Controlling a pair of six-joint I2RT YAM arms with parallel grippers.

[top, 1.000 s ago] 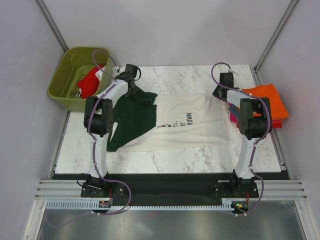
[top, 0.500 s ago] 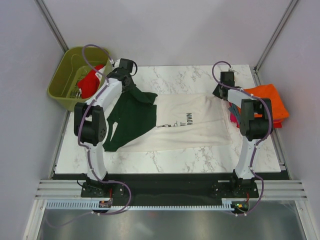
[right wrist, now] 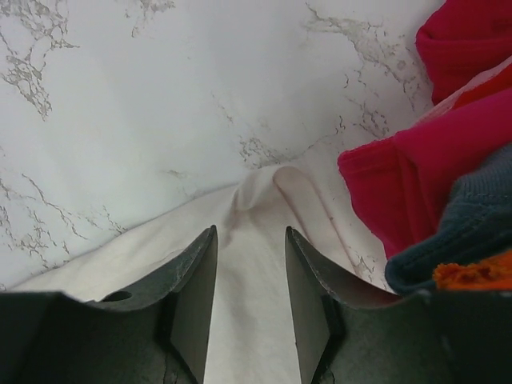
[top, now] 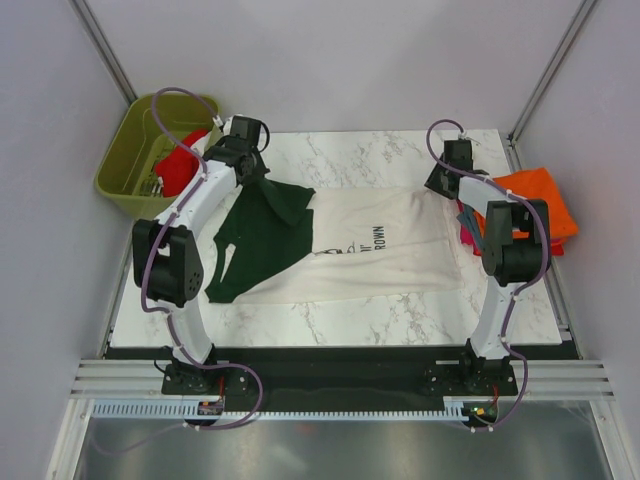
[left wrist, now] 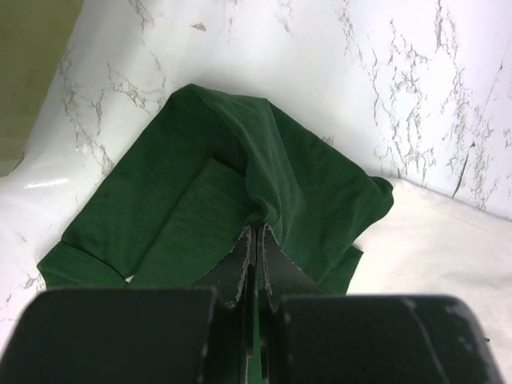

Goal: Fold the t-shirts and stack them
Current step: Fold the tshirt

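- Seen from above, the cream shirt (top: 375, 245) is lying spread across the middle of the marble table (top: 350, 150). Its print is facing up and its green sleeve (top: 260, 235) is lying at the end toward my left arm.
- My left claw (top: 258, 170) is hanging over the far left corner of the cream shirt, and green cloth is running up to it.
- My right claw (top: 441, 186) is sitting at the far right corner of the cream shirt. From this height I cannot tell how its jaws are standing.
- An olive bin (top: 125, 175) is standing on the table, left of the cream shirt, with a red shirt (top: 178, 165) lying inside it.
- An orange shirt (top: 540, 205) is lying on top of a pile just right of the cream shirt.
- Through my left wrist camera, my left claw (left wrist: 256, 234) is pressed together and pinching the cream shirt by a fold of its green sleeve (left wrist: 184, 200). The cloth is puckering at the fingertips.
- The cream body (left wrist: 436, 240) is showing to the right of the sleeve, with the table (left wrist: 320, 64) beyond it.
- Through my right wrist camera, my right claw (right wrist: 250, 236) is standing spread, its fingers (right wrist: 196, 272) well apart.
- The corner of the cream shirt (right wrist: 252, 200) is lying between and below them, rising into a small peak. I cannot tell whether either finger is touching the cloth.
- Just right of that corner, a pink-red shirt (right wrist: 432, 160), a grey-blue shirt (right wrist: 472, 216) and the orange shirt (right wrist: 472, 276) are lying piled together.
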